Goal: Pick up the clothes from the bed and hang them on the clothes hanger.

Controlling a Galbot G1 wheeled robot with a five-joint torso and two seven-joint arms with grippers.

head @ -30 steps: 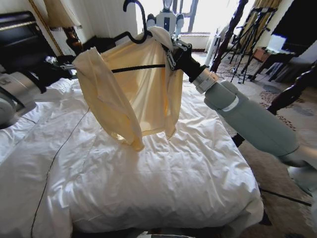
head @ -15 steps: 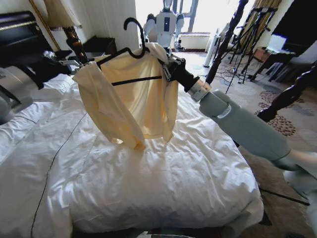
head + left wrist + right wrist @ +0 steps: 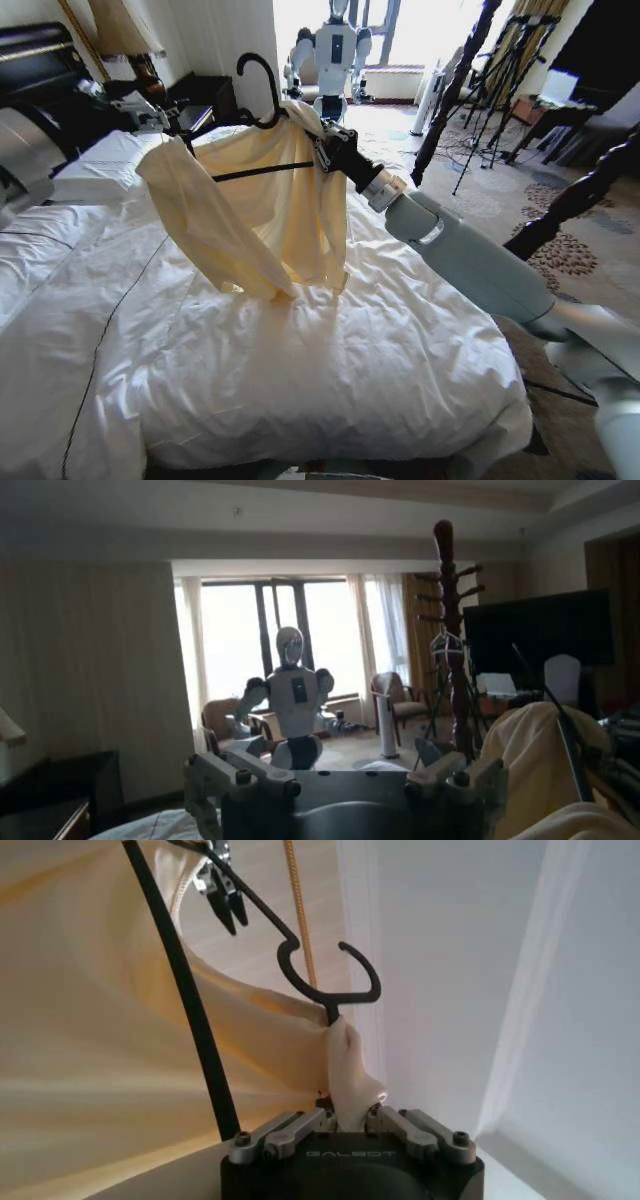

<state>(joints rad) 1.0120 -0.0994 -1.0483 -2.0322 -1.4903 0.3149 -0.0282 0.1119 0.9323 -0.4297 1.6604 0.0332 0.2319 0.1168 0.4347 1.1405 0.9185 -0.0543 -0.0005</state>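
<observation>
Now nearly done: our right pincer (image 3: 325, 150) grips the clothes (image 3: 255, 205) at the shoulder, already draped on the clothes hanger (image 3: 255, 90) above the bed (image 3: 350, 370). Our left pincer (image 3: 345, 784), near the headboard, stands open and empty.

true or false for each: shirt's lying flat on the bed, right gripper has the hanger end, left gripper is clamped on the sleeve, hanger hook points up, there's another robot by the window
1. The clothes lie flat on the bed. False: they hang draped on the clothes hanger, held up above the duvet.
2. The right gripper grips the hanger's end through the fabric. True.
3. The left gripper is clamped on a sleeve. False: it is open, beside the garment's other shoulder.
4. The hanger's hook points up. True.
5. Another robot stands by the window. True.
</observation>
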